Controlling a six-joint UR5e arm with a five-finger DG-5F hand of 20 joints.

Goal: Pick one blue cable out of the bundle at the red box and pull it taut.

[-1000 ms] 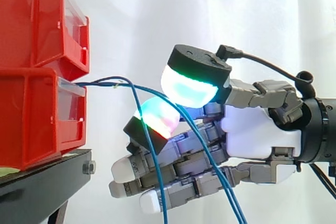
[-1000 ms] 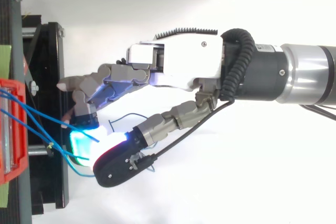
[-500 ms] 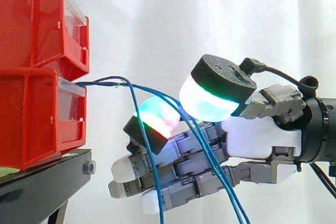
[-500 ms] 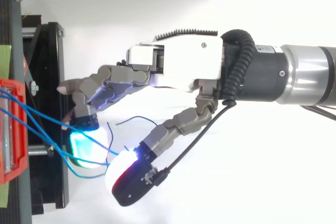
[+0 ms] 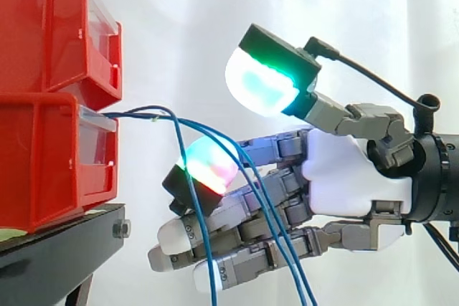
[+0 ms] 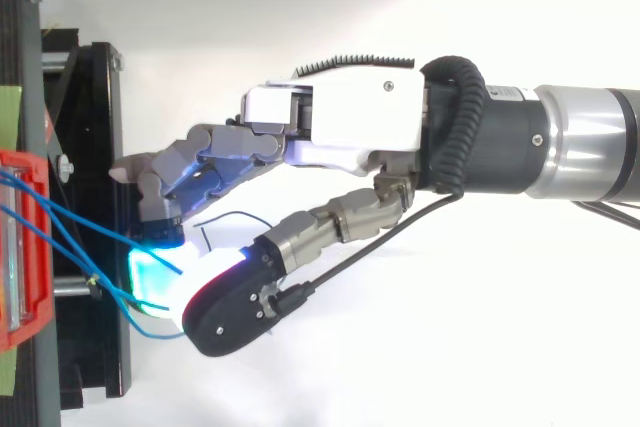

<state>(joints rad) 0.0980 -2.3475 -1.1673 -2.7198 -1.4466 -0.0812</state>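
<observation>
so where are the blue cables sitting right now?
Side view: the blue cables leave the lower red bin at left, arc right and droop across the outstretched fingers of the hand, beneath its raised thumb pad.

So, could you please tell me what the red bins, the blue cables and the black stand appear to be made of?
The red bins look like glossy moulded plastic: uniform colour, soft sheen. The blue cables seem to be thin wire in smooth plastic insulation, as they bend in loose curves. The black stand is probably painted metal, judging by its bolt head.
</observation>
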